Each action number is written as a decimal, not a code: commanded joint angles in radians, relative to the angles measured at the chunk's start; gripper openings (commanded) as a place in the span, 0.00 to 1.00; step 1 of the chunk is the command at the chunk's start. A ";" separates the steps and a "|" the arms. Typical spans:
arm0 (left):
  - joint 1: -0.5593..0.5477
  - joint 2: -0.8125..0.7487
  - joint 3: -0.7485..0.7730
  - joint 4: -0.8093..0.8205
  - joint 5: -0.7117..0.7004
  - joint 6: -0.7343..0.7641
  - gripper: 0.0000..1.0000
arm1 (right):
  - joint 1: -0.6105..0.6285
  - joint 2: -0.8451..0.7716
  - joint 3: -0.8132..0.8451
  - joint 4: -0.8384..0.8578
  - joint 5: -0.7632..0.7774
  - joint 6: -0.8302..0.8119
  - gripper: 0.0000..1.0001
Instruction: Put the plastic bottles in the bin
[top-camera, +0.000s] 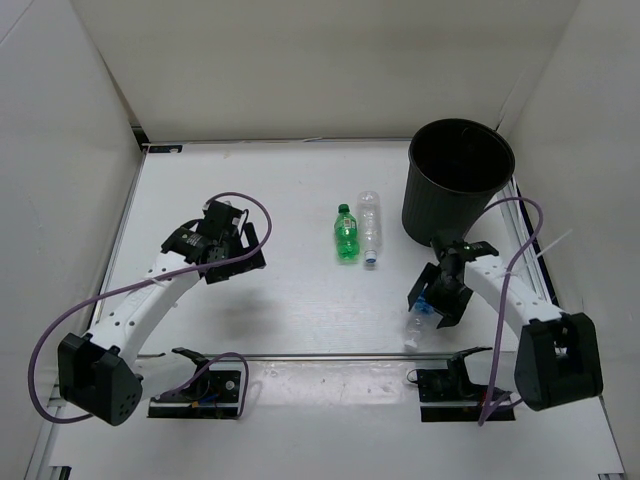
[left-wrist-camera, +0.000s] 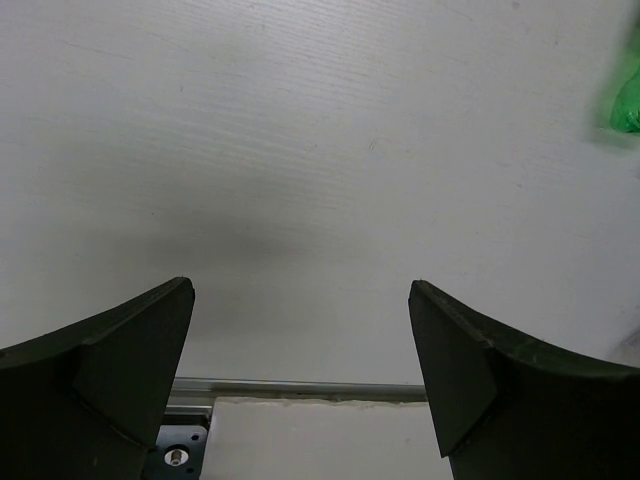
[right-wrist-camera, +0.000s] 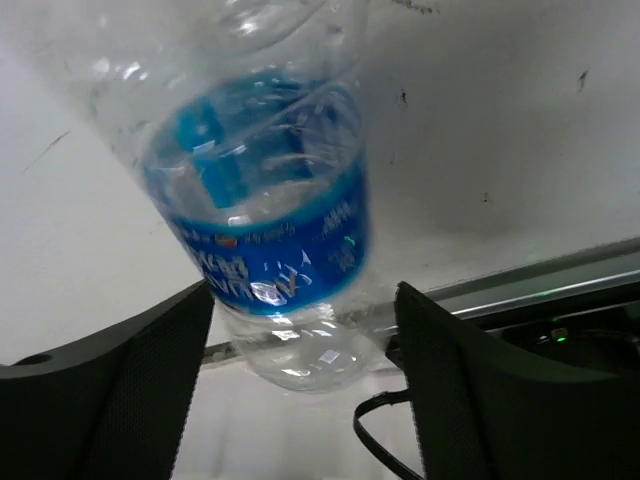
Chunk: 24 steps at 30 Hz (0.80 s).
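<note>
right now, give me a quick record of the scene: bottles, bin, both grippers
bin: tall round black plastic bin, upright, far right of the table
loose bottles: green plastic bottle and clear plastic bottle, lying side by side left of the bin
third bottle: clear bottle with blue label, between the fingers of the right gripper; grip not certain
left gripper: open, empty
bin contents: too dark to tell
</note>
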 joint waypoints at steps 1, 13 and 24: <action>0.004 -0.034 -0.011 -0.006 -0.018 0.013 1.00 | 0.004 0.053 -0.017 0.043 -0.031 0.003 0.74; 0.004 -0.024 0.000 0.004 -0.009 0.013 1.00 | 0.081 -0.229 0.445 -0.400 -0.065 0.072 0.20; 0.004 -0.014 0.020 0.015 -0.038 0.013 1.00 | 0.027 0.229 1.535 -0.466 0.275 -0.075 0.12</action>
